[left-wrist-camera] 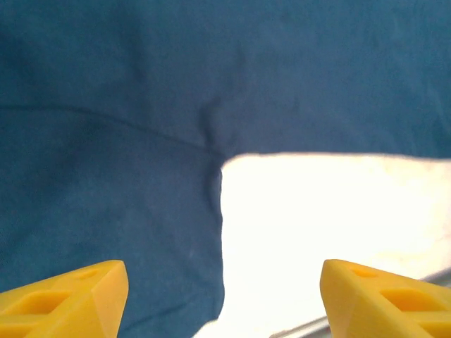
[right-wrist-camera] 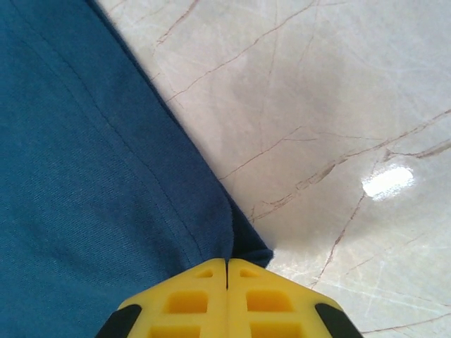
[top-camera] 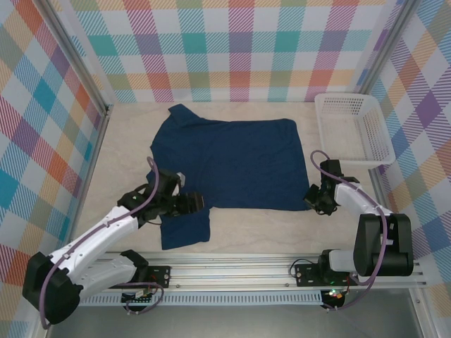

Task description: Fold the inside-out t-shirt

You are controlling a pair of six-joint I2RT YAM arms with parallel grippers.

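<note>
Both arms low over the counter [top-camera: 134, 137].

The inside-out t-shirt [top-camera: 232, 162] lies spread flat mid-counter. Its shoulders are toward my left side and its hem toward my right. One short sleeve [top-camera: 184, 229] points at the near edge, the other [top-camera: 180, 113] at the far wall. The cloth is dark navy with few wrinkles.

My left pincer [top-camera: 199, 203] hangs over the spot where the near sleeve joins the body. In its wrist view the left pincer [left-wrist-camera: 224, 274] is spread wide with nothing between the yellow fingers [left-wrist-camera: 63, 296]. Below it are the t-shirt [left-wrist-camera: 106, 176] and the notch of pale counter [left-wrist-camera: 317, 211] at the armpit.

My right pincer [top-camera: 312, 197] sits at the near hem corner. In its wrist view the right pincer [right-wrist-camera: 226, 264] is pressed together, its tips right on the corner of the t-shirt [right-wrist-camera: 84, 176] beside marbled counter [right-wrist-camera: 317, 105]. I cannot tell whether cloth is caught between them.

A white plastic basket [top-camera: 325, 134] stands at the far right, apart from the shirt.
</note>
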